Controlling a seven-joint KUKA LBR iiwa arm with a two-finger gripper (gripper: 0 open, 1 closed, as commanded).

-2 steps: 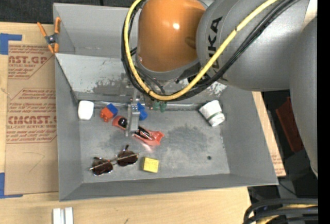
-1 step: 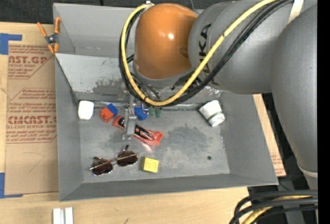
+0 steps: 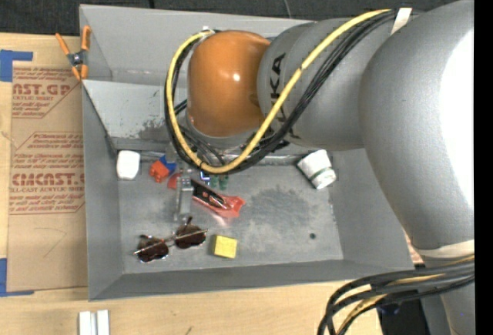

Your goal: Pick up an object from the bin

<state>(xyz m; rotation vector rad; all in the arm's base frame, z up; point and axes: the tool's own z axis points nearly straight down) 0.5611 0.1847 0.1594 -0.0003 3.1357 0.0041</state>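
Grey bin (image 3: 293, 229), mid-frame: gripper (image 3: 185, 202) sits low, just left of a red flat piece (image 3: 219, 204), above sunglasses (image 3: 171, 242). Open or closed, can't tell. Nothing visibly held, so the pick looks not yet done.

Sunglasses (image 3: 171, 242) just left of block (image 3: 224, 247), bottle (image 3: 316, 169), perhaps, well right

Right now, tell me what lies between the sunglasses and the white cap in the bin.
In the camera view, a flat red piece lies between sunglasses and white cap; beyond it, bare grey floor up to the cap.
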